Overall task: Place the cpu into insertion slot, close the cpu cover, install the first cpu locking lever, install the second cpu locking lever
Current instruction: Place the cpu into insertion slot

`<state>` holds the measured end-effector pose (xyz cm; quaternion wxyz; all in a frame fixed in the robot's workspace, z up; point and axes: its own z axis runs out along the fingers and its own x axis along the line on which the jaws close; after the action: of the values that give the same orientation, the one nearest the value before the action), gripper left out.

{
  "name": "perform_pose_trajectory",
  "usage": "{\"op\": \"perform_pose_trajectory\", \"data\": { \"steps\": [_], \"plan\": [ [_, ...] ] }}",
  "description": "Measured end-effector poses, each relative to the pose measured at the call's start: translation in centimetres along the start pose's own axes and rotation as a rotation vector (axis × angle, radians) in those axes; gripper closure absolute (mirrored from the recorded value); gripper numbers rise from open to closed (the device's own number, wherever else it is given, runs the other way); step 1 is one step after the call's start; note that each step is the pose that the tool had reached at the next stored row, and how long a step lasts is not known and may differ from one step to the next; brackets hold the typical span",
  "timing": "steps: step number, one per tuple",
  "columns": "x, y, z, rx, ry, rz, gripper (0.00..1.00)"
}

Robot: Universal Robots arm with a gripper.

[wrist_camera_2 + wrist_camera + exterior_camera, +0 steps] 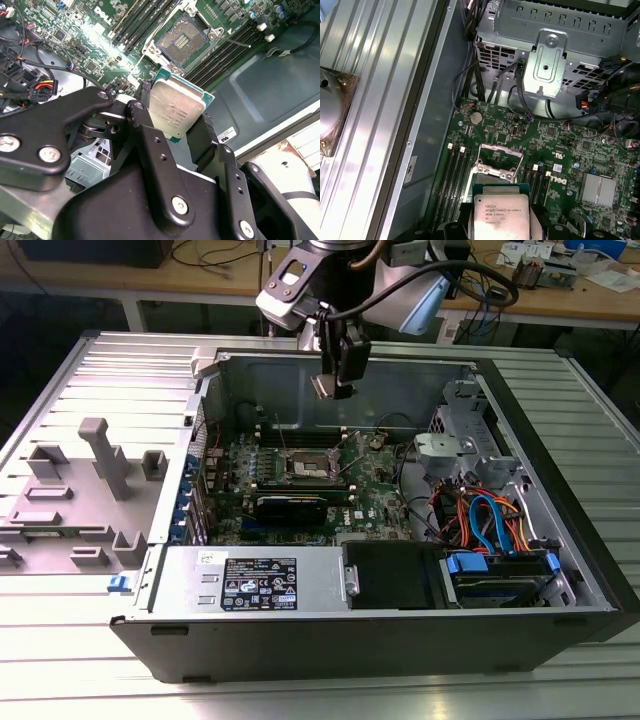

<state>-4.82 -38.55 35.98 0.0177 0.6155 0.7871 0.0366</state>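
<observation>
1. The cpu (176, 109) is held clamped by its edges between the two black fingers (141, 131) of the end effector (172, 117), which is narrowed around it; its dull metal top faces the second wrist camera.
2. In the exterior view, the end effector (335, 383) and the chip are seen raised above the open computer case (250, 640), well apart from the green board (375, 502).
3. In that view the insertion slot (305, 465) lies at about 6 o'clock from the cpu.
4. The slot's contact field (181, 38) is seen exposed and unoccupied in the second wrist view, so the first step is judged to be not yet done.
5. The cpu cover (496, 173) appears to stand open by the slot, and a thin locking lever (234, 42) appears unlatched.
6. All four steps are therefore judged to be outstanding: seating, cover closing and both levers.
</observation>
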Motion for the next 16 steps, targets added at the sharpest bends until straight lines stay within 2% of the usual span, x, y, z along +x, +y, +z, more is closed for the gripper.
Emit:
{"op": "perform_pose_trajectory", "data": {
  "steps": [16],
  "plan": [
    [-0.03, -0.01, 0.07, -0.0009, -0.004, 0.051, 0.46]
  ]
}}
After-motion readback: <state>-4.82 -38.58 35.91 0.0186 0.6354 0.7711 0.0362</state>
